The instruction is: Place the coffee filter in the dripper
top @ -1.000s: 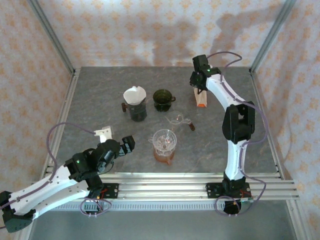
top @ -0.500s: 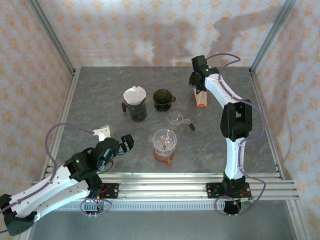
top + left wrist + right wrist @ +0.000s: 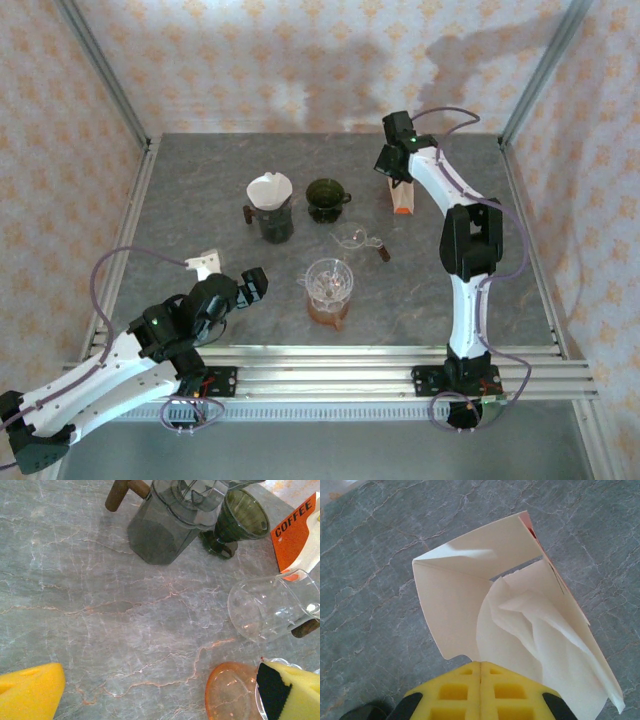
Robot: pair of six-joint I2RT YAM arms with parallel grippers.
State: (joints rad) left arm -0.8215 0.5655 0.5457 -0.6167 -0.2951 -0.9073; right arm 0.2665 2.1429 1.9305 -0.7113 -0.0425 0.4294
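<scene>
Out ahead of our left arm, low over the grey marbled table (image 3: 200, 180), the left claw (image 3: 255, 287) hangs with its 2 yellow fingers (image 3: 30, 692) spread wide, and only bare stone lies between them. Ahead of this claw, a little left of its centre, we see a smoky grey pitcher (image 3: 160, 535) standing upright with a brown handle (image 3: 117, 492); from above, its top looks white. Just to the right of the pitcher stands the dark green dripper (image 3: 242, 517), upright on its small foot with its mouth open. To the claw's front right, a clear glass cup (image 3: 270, 607) stands upright. Close against the claw's right finger we find a clear vessel with an orange base (image 3: 230, 692). Beyond the cup, at the far right of this claw's view, stands an orange and white box (image 3: 295, 530) printed COFFEE.

Further right, our right claw (image 3: 393, 185) hovers directly over that box at the far side of the table. Its 2 yellow pads (image 3: 455, 690) are pressed flat together with no gap. The coffee filter (image 3: 520, 625), a crumpled white paper, sits inside the open box straight ahead of the pads. Its lower edge runs in under them, so we read the claw as pinching the filter. The dripper stands well apart from this claw, off toward the left arm's side.
</scene>
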